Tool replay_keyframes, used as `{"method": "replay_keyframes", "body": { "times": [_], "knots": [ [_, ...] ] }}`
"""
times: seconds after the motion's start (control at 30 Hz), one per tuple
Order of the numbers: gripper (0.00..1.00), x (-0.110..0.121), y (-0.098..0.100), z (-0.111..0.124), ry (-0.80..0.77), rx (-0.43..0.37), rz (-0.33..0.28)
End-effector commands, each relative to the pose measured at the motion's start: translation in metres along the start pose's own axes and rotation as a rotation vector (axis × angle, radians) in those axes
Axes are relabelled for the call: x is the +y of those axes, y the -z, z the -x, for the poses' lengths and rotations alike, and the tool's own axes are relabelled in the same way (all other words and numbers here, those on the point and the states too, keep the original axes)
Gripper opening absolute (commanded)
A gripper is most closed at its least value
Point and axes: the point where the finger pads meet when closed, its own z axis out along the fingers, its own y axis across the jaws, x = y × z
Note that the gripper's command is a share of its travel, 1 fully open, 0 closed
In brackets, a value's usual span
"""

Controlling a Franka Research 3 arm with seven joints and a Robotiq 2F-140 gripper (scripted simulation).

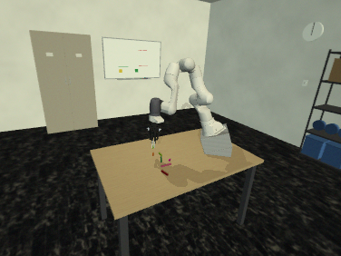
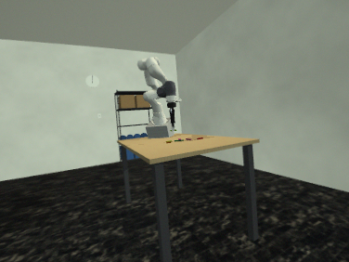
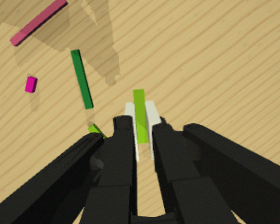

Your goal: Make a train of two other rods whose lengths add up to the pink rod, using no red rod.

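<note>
My gripper (image 3: 140,115) is shut on a lime rod (image 3: 140,115) and holds it above the table; it also shows in the top view (image 1: 154,141) and the exterior view (image 2: 172,128). In the wrist view, a green rod (image 3: 81,78) lies flat on the table just left of the fingers. A small magenta rod (image 3: 30,85) lies further left and a pink rod (image 3: 39,21) lies at the upper left. In the top view, an orange rod (image 1: 152,154), the green rod (image 1: 160,154), the magenta rod (image 1: 170,160), the pink rod (image 1: 166,164) and a red rod (image 1: 164,173) lie below the gripper.
The arm's grey base (image 1: 216,142) stands at the table's back right. The rods form a small cluster near the table's middle (image 2: 186,139). The table edges are well away from the cluster.
</note>
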Motion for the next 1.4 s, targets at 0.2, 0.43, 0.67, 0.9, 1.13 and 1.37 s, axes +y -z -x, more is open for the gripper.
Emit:
{"method": "replay_keyframes", "body": {
  "times": [0.2,0.43,0.67,0.9,1.13,1.37],
  "knots": [
    [0.03,0.001,0.001,-0.001,0.088,0.01,-0.018],
    [0.03,0.001,-0.008,-0.001,0.088,0.009,-0.019],
    [0.03,0.001,-0.025,-0.001,0.088,0.009,-0.019],
    [0.03,0.001,-0.055,0.0,0.088,0.009,-0.019],
    [0.03,0.001,-0.078,0.0,0.088,0.009,-0.019],
    [0.03,0.001,-0.084,0.0,0.088,0.009,-0.019]
  ]
}}
